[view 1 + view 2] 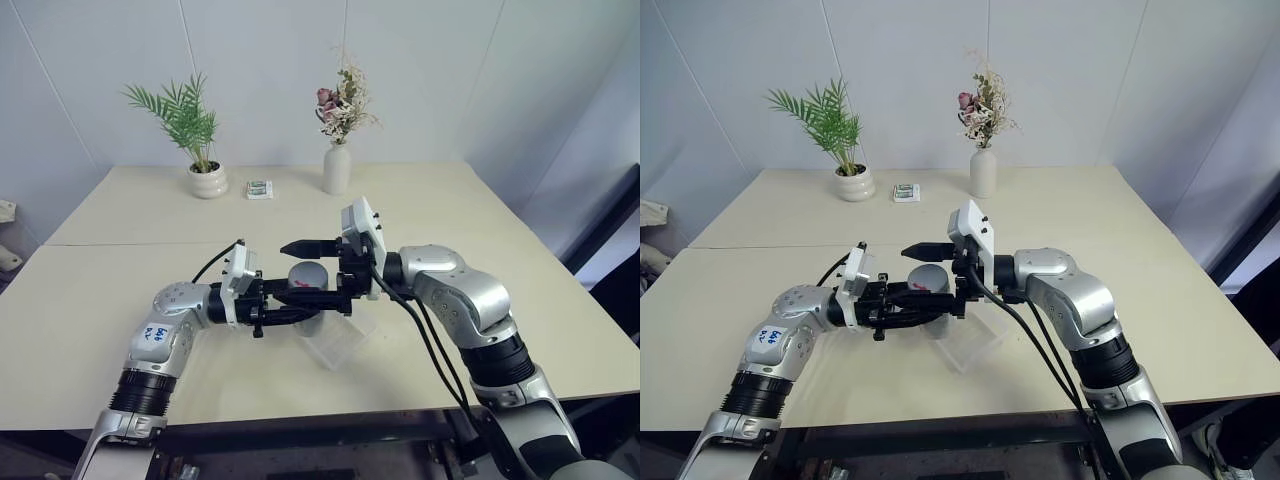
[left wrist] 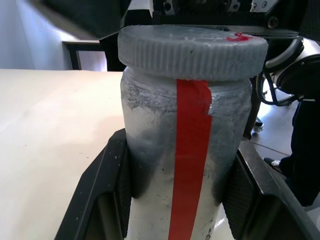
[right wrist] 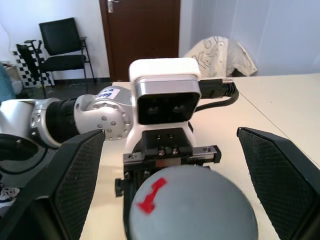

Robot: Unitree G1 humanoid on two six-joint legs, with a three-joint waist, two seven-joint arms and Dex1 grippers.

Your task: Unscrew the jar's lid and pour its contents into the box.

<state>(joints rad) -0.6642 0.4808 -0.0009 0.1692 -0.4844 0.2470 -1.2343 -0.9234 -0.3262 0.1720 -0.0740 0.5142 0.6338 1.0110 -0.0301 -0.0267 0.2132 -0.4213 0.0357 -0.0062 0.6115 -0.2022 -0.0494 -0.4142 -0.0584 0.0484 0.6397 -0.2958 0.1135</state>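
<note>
My left gripper (image 1: pixel 296 303) is shut on the jar (image 2: pixel 185 165), a clear cylinder with a red tape strip, and holds it upright above the table. Its black fingers (image 2: pixel 107 195) press on both sides of the jar's body. The grey ribbed lid (image 1: pixel 308 274) sits on top of the jar, with a red mark on it (image 3: pixel 150 197). My right gripper (image 1: pixel 312 272) is open and reaches in from the right, with a finger (image 3: pixel 75 170) on each side of the lid and a gap to it. The clear box (image 1: pixel 340 345) lies on the table just below the jar. The contents are hidden inside.
A potted palm (image 1: pixel 205 180), a small patterned packet (image 1: pixel 260 189) and a white vase of dried flowers (image 1: pixel 337 168) stand along the far edge of the beige table (image 1: pixel 100 330). The table's front edge runs close below my arms.
</note>
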